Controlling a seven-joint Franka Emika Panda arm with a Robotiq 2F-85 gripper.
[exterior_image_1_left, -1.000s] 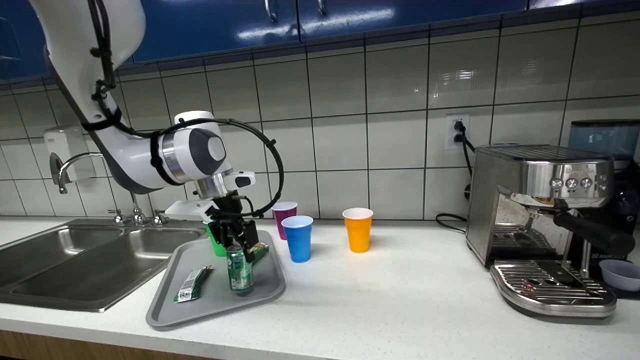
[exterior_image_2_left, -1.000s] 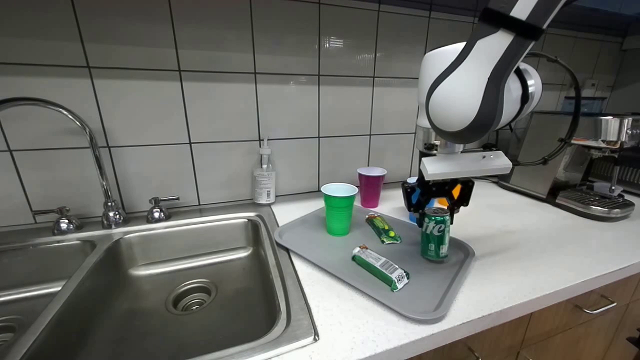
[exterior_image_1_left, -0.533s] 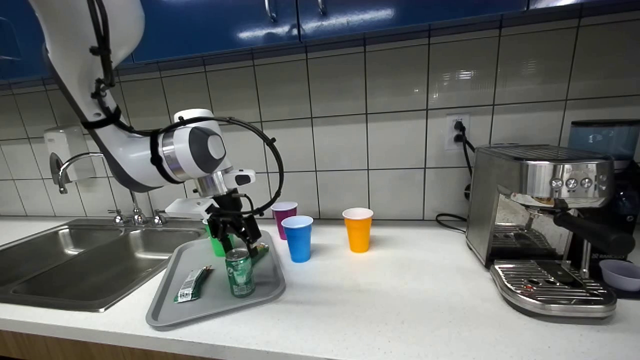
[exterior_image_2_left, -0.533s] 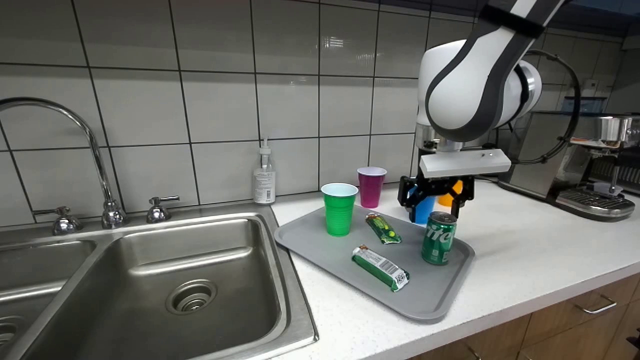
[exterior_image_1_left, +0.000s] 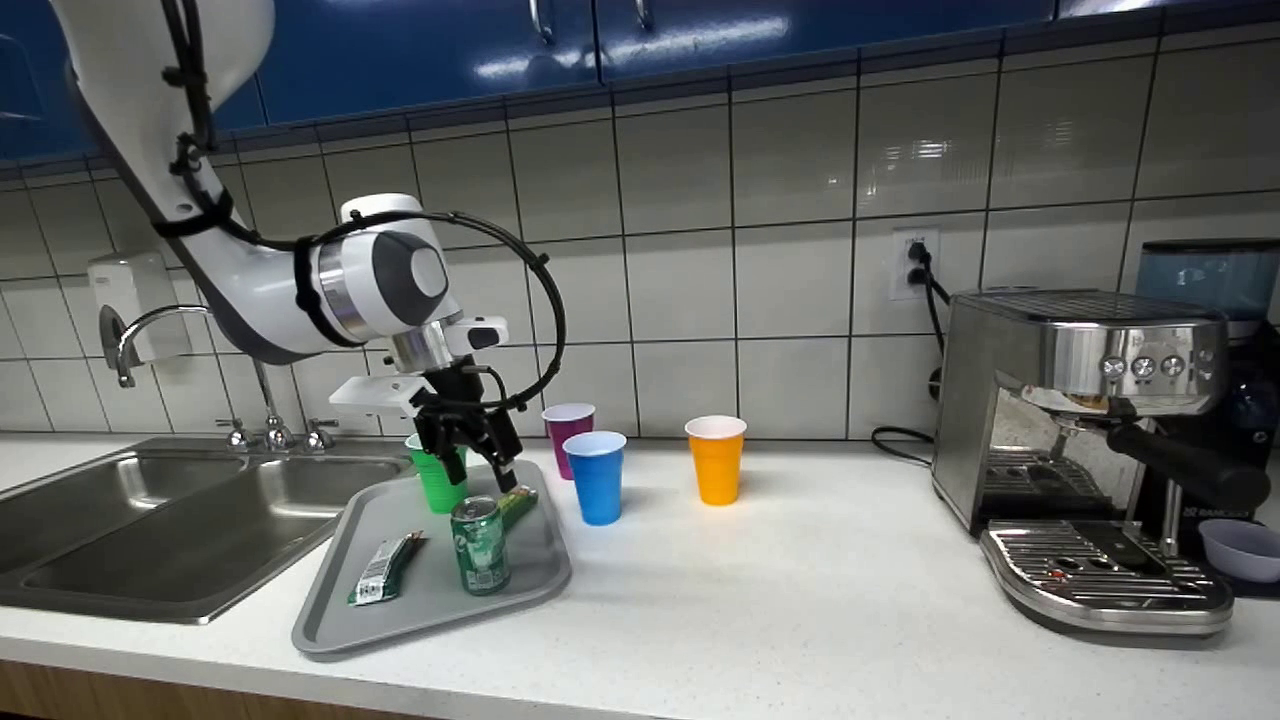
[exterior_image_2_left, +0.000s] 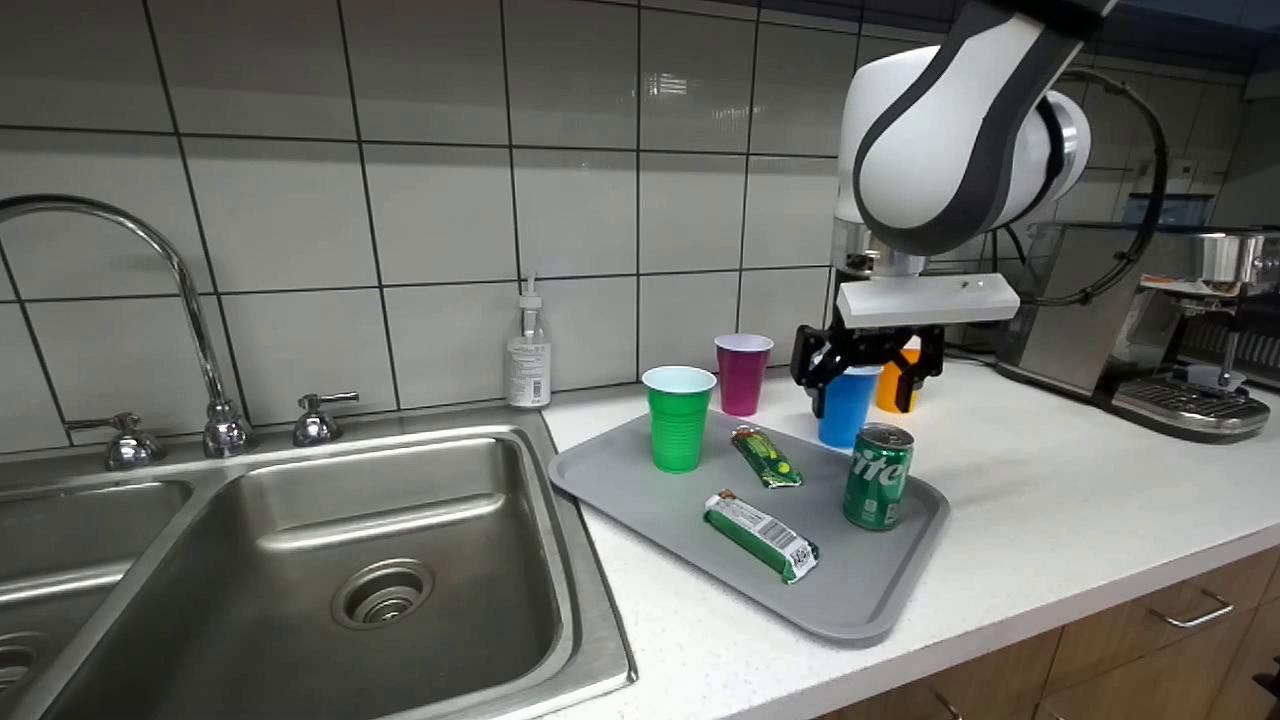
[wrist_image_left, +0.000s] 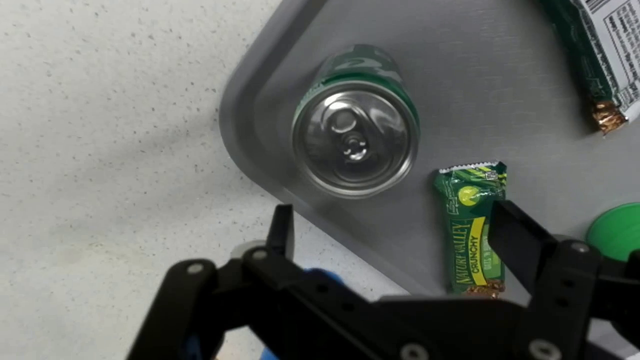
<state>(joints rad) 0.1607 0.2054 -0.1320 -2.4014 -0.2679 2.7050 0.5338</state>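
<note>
My gripper stands open with nothing between its fingers, raised above the tray, in both exterior views. Just below it, a green soda can stands upright near a corner of the grey tray. From the wrist view the can's silver top lies beyond the fingertips, apart from them. A green snack bar lies flat on the tray, partly covered by the right-hand finger in that view. Another bar with a white label rests toward the tray's front. A green cup stands at the tray's back.
Behind the tray stand a blue cup, a purple cup and an orange cup. A double sink with a faucet adjoins the tray. A soap bottle and a coffee machine stand on the counter.
A second ago the fingers were around the top of the can. They have since spread apart, and the gripper has risen off it. The can stays standing on the tray, slightly shifted.
</note>
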